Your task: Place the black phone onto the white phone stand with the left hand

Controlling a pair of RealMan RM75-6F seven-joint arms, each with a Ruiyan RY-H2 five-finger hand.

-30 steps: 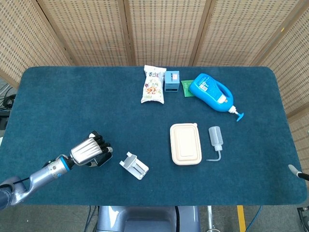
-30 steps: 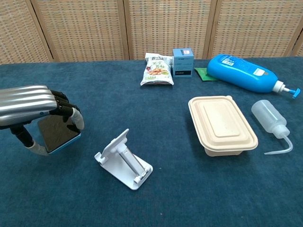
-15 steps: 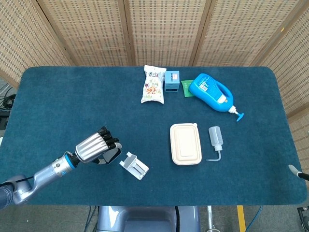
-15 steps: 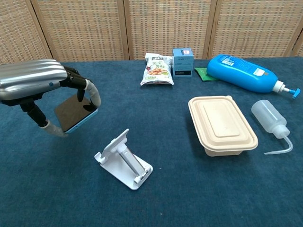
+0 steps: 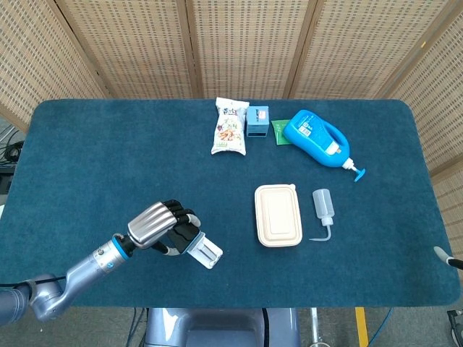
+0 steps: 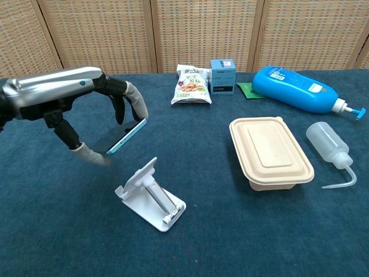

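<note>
My left hand (image 6: 86,109) holds the black phone (image 6: 123,137), a dark slab with a light-blue edge, tilted up between the fingers and thumb. In the chest view it hangs just above and left of the white phone stand (image 6: 152,194), not touching it. From the head view, the left hand (image 5: 160,225) covers most of the phone (image 5: 185,233) and overlaps the left end of the stand (image 5: 205,250). The stand lies on the blue cloth with its backrest raised toward the left. My right hand is out of sight in the chest view and just shows at the right edge of the head view.
A beige lidded box (image 6: 270,151) sits right of the stand, with a clear squeeze bottle (image 6: 330,146) beyond it. At the back stand a snack bag (image 6: 191,84), a small blue box (image 6: 223,76) and a big blue pump bottle (image 6: 300,88).
The left hand has lifted the phone off the cloth and carried it right, toward the stand, tipping it more upright. The stand and other items have not moved.
</note>
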